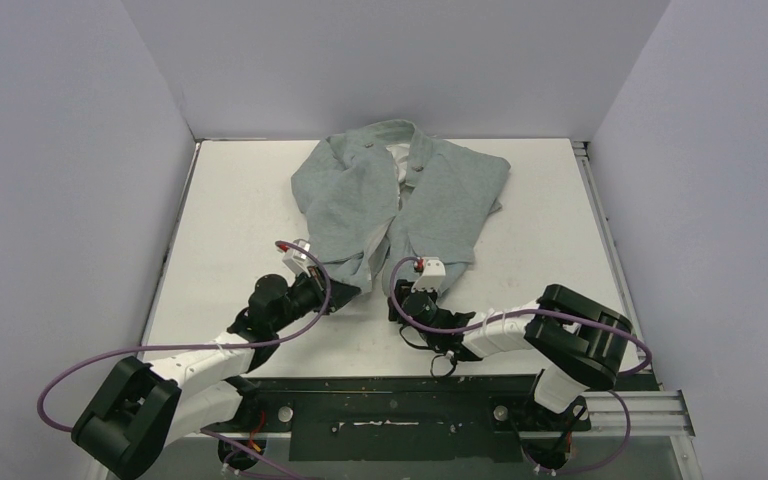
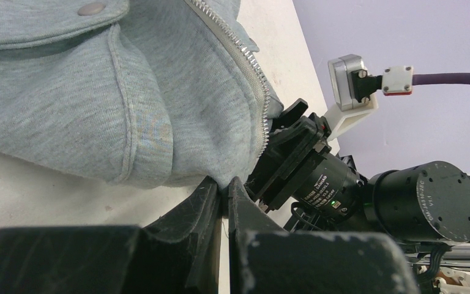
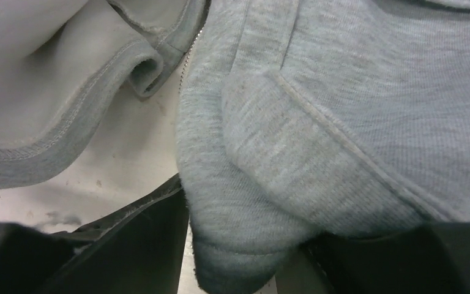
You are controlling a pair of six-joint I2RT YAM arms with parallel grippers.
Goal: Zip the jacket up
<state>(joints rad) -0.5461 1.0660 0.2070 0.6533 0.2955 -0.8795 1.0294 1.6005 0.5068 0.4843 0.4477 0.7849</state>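
Bringing the hem corners of the jacket (image 1: 400, 200) together to start the zipper (image 2: 245, 61).
It lies unzipped on the bench (image 1: 240, 200); left pincer (image 2: 225, 184) clenched on one corner, right pincer (image 3: 245, 245) straddles the other, grip unclear; next, the zipper ends probably need mating.

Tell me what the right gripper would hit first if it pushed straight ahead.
The jacket: its hem already sits between the fingers of the right gripper, so it would likely press deeper into that fabric.
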